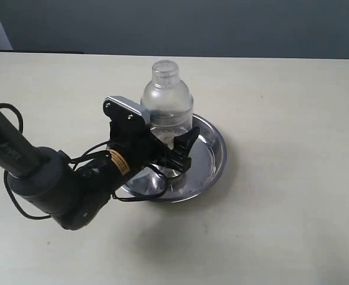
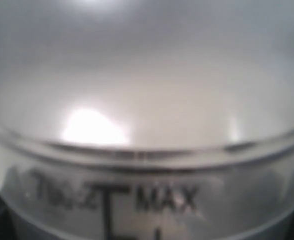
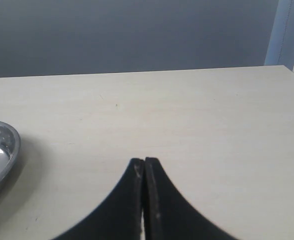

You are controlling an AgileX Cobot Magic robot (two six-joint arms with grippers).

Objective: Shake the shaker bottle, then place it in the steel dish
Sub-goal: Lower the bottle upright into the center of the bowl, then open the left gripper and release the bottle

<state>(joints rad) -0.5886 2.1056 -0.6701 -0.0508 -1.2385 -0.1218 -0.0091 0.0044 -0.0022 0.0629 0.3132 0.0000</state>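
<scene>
1. The bottle (image 1: 167, 98) stands upright over the middle of the dish (image 1: 213, 160), with its small round cap (image 1: 164, 70) on top.
2. The bottle's base is hidden behind the hardware of the left arm (image 1: 50, 184), so I cannot tell whether it rests on the dish floor.
3. The left fingers (image 1: 185, 145) are clamped on the bottle's lower body. One black finger shows against the bottle's right side in the exterior view, and the other is hidden.
4. The left arm reaches in from the left edge of the exterior view, low over the pale surface (image 1: 293, 119), with black cables (image 1: 14, 205) looped beside it.
5. In the left wrist view the bottle (image 2: 147, 100) fills almost the whole picture, frosted and blurred. A seam ring runs across it, and below that are the printed word "MAX" and a dark level mark.
6. The right fingers (image 3: 154, 200) are pressed together tip to tip, holding nothing, well above the surface (image 3: 197, 115).
7. The dish's rolled rim (image 3: 9, 145) shows at the edge of the right wrist view, well apart from the right fingers.
8. The dish is shiny, shallow and much wider than the bottle. It sits on the surface near the centre of the exterior view, with a grey wall (image 1: 222, 24) behind.
</scene>
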